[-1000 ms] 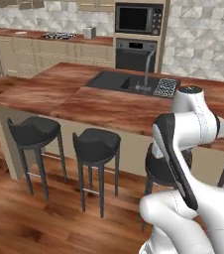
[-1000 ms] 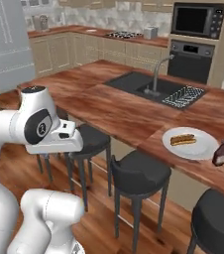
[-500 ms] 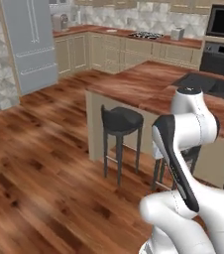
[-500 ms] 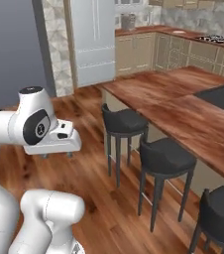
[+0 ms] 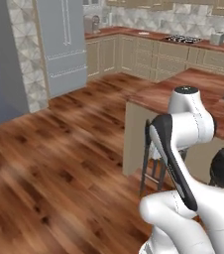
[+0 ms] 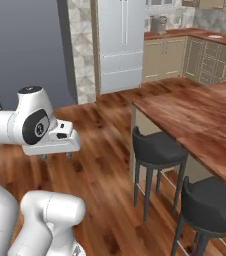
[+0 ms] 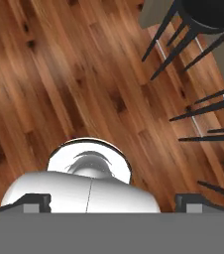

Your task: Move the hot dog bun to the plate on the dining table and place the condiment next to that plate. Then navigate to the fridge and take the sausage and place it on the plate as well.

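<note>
Ahead of base, across wood floor: fridge (image 6: pixel 121 40), doors shut, left of dining surface (image 6: pixel 195 112); sausage on white plate on that surface, seen earlier. Fingers (image 7: pixel 114 201) released wide, empty, aimed at floor. Sausage likely light, slick, rollable; take across middle, gently

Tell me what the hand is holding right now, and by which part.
Nothing is held. In the hand view the two dark fingertips stand wide apart at the bottom, with only the robot's own body and the wooden floor between them.
</note>
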